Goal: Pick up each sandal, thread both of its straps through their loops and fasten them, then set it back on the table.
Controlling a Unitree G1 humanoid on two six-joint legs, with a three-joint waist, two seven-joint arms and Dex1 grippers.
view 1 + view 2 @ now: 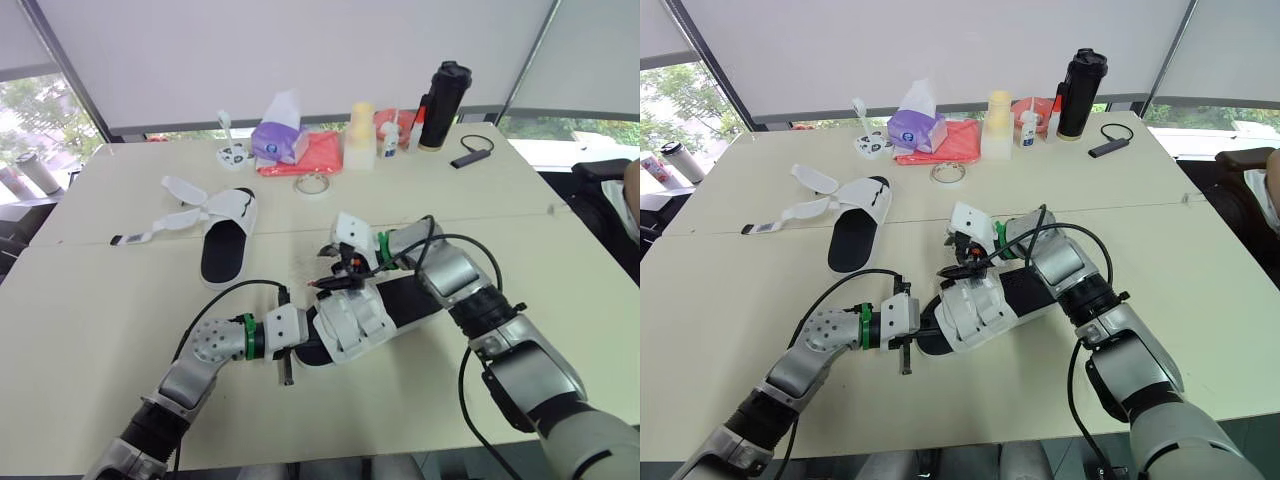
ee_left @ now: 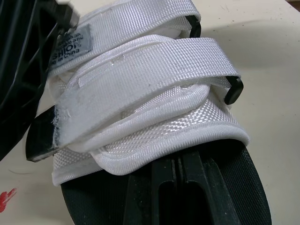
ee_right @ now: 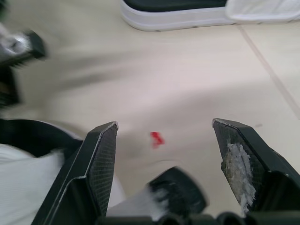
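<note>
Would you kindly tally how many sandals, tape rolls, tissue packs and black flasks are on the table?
Sandals: 2, the near sandal and the far sandal
Tape rolls: 1
Tissue packs: 1
Black flasks: 1
Total: 5

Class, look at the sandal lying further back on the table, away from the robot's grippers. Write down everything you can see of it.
The black-and-white sandal is an open slide with a black footbed, a white sole edge and white straps that look like woven fabric. Both straps are unfastened and splayed out flat toward the robot's left, one ending in a small tag. It lies sole-down on the cream table, across the seam between two tabletops, and only the table touches it.
</note>
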